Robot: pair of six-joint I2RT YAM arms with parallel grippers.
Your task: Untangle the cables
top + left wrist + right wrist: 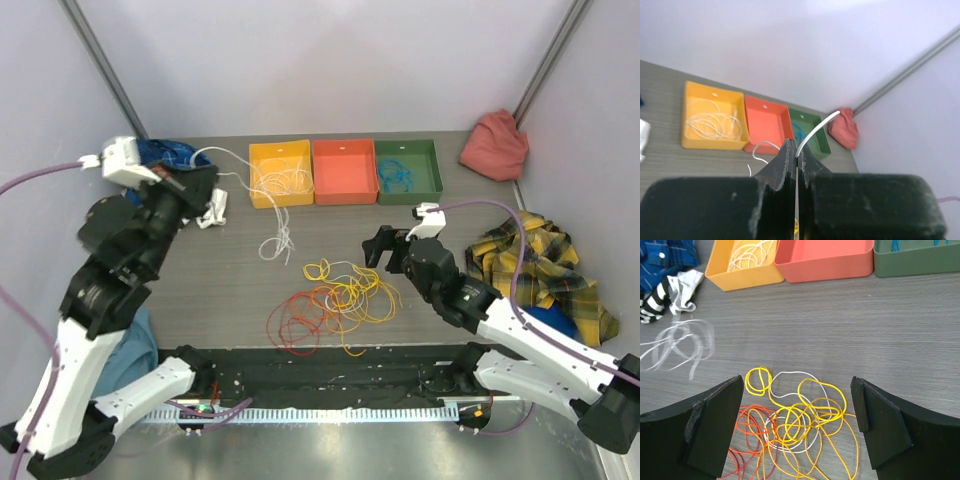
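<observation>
**Five cable colours, one strand in hand**

Left gripper (pixel 795 150): raised at rear left, jaws pressed together, pinching white cable (pixel 816 129). In top view, same strand draping down past yellow bin (pixel 280 172) to a loose bunch in the air. More white loops lying inside that bin.

Right gripper (pixel 797 385): spread wide, hovering above and just behind tangle (pixel 800 425) of yellow, orange, red and a little white at front centre. Touching nothing.

Handling, as judged: very light, limp, thin, probably slippery. Likely to drag neighbouring cables along when pulled. Best hold on an outlying loop free of the pile, e.g. yellow loop (pixel 760 369) at the far left edge, not the crossed middle. Pull slowly, upward.

Around: red bin (pixel 343 170) and green bin (pixel 407 168) with blue wire along the rear. Striped cloth (pixel 660 300) and blue cloth (pixel 665 255) near left arm. Plaid shirt (pixel 535 260) and red cloth (pixel 495 145) at right. Nothing lying between right gripper and tangle. Hanging white strand close to striped cloth, a possible snag.
</observation>
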